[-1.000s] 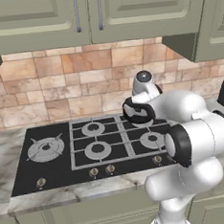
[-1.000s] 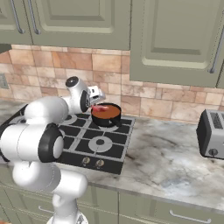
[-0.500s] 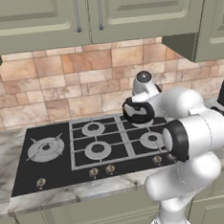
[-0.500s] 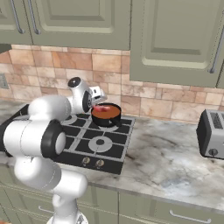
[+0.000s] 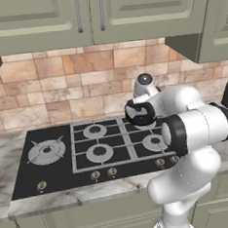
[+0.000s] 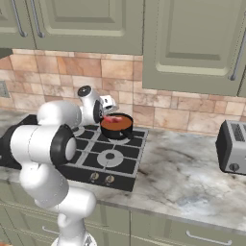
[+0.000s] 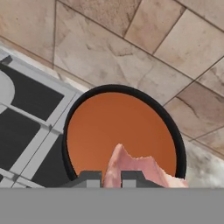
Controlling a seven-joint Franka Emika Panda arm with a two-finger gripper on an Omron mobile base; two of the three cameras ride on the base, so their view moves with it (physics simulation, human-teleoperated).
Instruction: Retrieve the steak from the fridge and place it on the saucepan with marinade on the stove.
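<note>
Steak (image 7: pixel 139 169) above saucepan with marinade (image 7: pixel 122 131), rear right burner of stove (image 6: pixel 103 163).
Gripper (image 7: pixel 111 178) jaws clamped on the steak, over the orange liquid.

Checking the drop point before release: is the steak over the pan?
Yes: in the hand view the steak, between the fingertips, sits over the pan's orange marinade.

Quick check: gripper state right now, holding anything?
Gripper: shut on the steak, held over the saucepan with marinade on the stove.
</note>
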